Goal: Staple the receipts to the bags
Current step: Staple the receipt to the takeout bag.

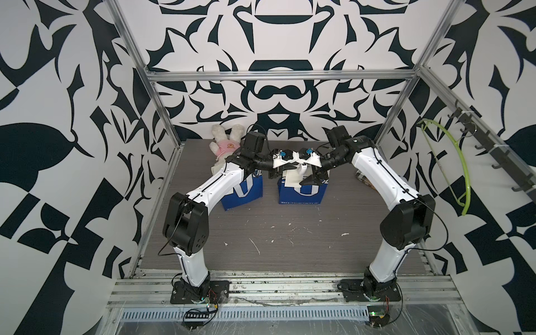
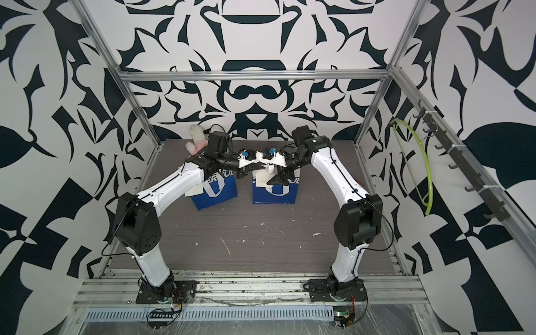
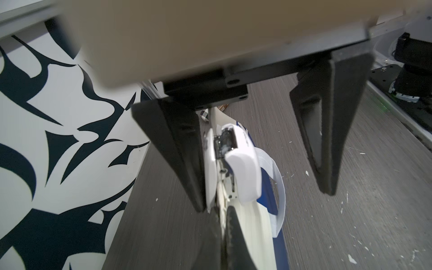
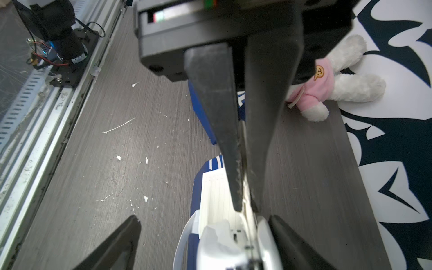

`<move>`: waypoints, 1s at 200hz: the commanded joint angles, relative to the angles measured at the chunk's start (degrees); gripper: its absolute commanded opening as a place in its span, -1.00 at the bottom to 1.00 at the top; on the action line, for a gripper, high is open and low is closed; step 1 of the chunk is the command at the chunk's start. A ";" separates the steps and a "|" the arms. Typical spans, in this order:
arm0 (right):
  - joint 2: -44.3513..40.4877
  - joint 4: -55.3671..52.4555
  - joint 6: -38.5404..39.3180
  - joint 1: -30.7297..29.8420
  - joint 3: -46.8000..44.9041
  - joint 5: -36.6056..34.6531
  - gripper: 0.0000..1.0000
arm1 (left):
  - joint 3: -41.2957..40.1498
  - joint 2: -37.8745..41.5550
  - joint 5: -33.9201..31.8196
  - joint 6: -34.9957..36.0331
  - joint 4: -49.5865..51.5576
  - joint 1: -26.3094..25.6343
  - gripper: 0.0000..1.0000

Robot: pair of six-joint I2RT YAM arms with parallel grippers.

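Cream receipt point(image 1: 291, 179), long axis top-to-bottom in frame, on bag point(image 1: 307, 197). Left gripper point(image 4: 245, 208) pinches bag's top edge. Right gripper point(image 4: 204, 218) is spread around white stapler point(image 3: 243, 168).

Two bags sit side by side beyond the middle of the worktop point(image 1: 275, 246), left-hand bag point(image 1: 245, 195) at 9 o'clock of the right-hand bag point(image 1: 303, 195), a receipt point(image 1: 291, 181) lying on the right-hand one, the stapler point(image 3: 243, 168) at that bag's 12 o'clock edge, and the plush toy point(image 1: 224, 145) way back at 11 o'clock.
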State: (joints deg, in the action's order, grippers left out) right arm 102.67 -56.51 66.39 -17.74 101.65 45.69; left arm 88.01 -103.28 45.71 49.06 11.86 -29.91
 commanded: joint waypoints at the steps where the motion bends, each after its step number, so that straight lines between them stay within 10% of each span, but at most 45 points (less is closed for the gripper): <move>1: -2.20 0.66 0.64 -0.64 -0.56 -2.85 0.58 | 0.55 -1.38 -0.75 0.86 3.79 0.18 -1.00; 25: -2.61 1.08 0.84 -1.15 -1.65 -6.62 -0.25 | 0.31 -1.35 -0.75 0.73 3.68 0.36 -1.00; 54: -4.43 4.07 0.38 -1.16 -4.07 -5.45 -0.39 | 0.42 -1.78 -0.72 0.61 3.45 0.31 -1.00; 67: -4.66 5.12 -0.04 -1.16 -4.33 -4.22 -1.00 | 0.50 -1.79 -0.63 0.58 3.52 0.38 -1.00; 146: -8.28 11.33 -8.43 -0.52 -8.15 -0.23 -1.00 | 0.28 -1.87 -1.08 0.18 3.50 0.89 -1.00; 172: -9.20 12.83 -9.54 -0.05 -8.57 1.07 -0.10 | 0.42 -2.11 -0.91 0.24 3.50 0.85 -1.00; 200: -9.08 12.00 -10.26 -0.02 -7.20 0.37 0.29 | 0.46 -2.23 -1.10 0.23 3.52 0.90 -1.00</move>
State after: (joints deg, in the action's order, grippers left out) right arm 96.29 -44.62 57.98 -17.98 93.10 43.00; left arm 88.20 -103.59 46.28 49.32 12.25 -29.56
